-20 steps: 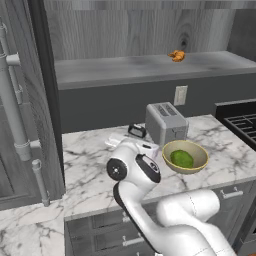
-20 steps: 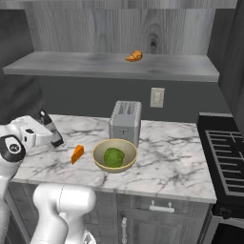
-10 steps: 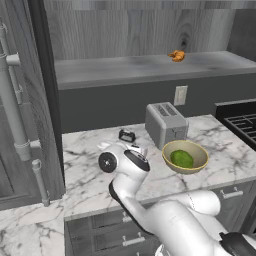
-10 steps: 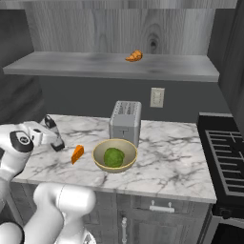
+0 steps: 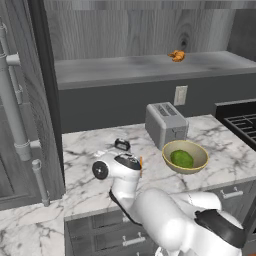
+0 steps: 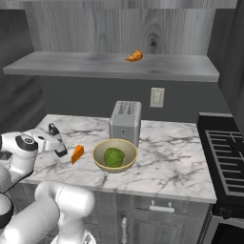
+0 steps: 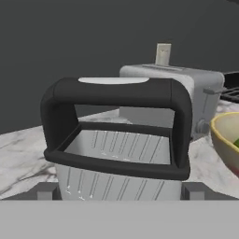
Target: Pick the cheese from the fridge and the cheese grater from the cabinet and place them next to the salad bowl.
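Left base view: The cheese grater [image 5: 122, 145] is held in the gripper over the marble surface [image 5: 90, 185], just left of the toaster [image 5: 166, 124] and near the salad bowl [image 5: 185, 156]. The arm's wrist covers most of it; only the black top shows. The cabinet [image 5: 145, 67] shelf above holds a croissant-like item [image 5: 176, 55], not the grater. The fridge [image 5: 20, 125] stands at the left.

Right base view: The cheese [image 6: 77, 154] lies on the surface just left of the salad bowl. The gripper [image 6: 58, 143] sits low over the surface, left of the cheese. The grater itself is hard to separate from the dark gripper parts here.

Hand view: The grater fills the centre, upright, black handle on top. The fingertips [image 7: 46, 191] stand wide apart, one at each lower corner of the grater body; the grater has moved with the arm, so the gripper reads as closed on the grater.

Procedure, as judged: only the cheese appears placed beside the bowl, so the step in hand is most likely bringing the held grater to its place and setting it down. Keep the jaws closed on the grater until it stands on the surface. Set the grater down upright and release it, then withdraw straight back along the gripper axis without rolling the wrist, so neither fingertip drags the grater's side and tips it toward the cheese.
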Tool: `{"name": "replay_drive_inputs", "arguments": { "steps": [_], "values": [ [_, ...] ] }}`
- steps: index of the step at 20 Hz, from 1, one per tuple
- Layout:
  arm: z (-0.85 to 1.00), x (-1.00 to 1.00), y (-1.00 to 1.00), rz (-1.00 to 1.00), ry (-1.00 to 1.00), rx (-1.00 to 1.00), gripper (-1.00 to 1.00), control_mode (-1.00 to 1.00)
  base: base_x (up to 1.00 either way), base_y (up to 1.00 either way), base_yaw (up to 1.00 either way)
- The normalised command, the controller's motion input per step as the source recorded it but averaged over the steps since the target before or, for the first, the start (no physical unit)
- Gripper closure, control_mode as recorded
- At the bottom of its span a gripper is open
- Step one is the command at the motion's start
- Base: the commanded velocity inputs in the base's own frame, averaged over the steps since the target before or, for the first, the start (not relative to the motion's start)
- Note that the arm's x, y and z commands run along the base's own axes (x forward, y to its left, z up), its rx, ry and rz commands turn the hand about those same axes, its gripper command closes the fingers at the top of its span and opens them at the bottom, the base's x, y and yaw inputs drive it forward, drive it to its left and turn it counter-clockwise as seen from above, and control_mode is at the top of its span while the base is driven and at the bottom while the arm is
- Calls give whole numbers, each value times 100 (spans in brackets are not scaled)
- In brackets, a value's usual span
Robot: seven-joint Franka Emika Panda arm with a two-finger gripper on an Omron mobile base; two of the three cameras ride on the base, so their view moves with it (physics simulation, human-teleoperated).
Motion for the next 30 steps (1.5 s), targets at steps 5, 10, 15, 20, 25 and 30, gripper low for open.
{"name": "replay_drive_inputs", "arguments": {
  "steps": [5, 10, 15, 20, 25, 30],
  "values": [
    [-35, 29, 7, -5, -1, 0, 100, -100, 0, 0, 0],
    [-22, 30, 11, -11, 0, 0, 100, -100, 0, 0, 0],
    [-30, 30, 0, -11, 1, 0, 100, -100, 0, 0, 0],
    [-33, 29, 0, -11, 0, 0, 100, -100, 0, 0, 0],
    [-40, 16, 0, -9, 0, 0, 100, -100, 0, 0, 0],
    [-49, 3, 0, -7, 0, 0, 100, -100, 0, 0, 0]
  ]
}}
